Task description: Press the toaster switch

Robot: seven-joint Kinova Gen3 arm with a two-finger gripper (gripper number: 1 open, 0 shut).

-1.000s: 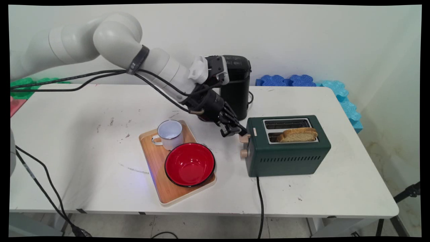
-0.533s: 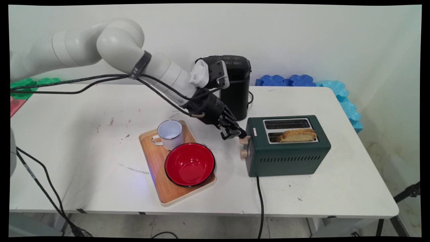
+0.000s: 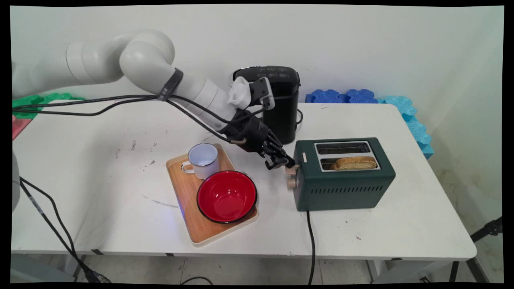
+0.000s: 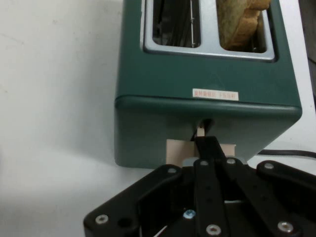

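One gripper, fingers pressed together, sits on top of the toaster's end-face lever, bread slice low in the slot.

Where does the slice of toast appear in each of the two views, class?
Main view: the toast sits right of centre, in the near slot of the green toaster.
Hand view: the toast is at the top edge, in the right-hand slot.
Shared landmark: the toaster's beige lever.

Toaster sticker, black appliance print: both illegible.
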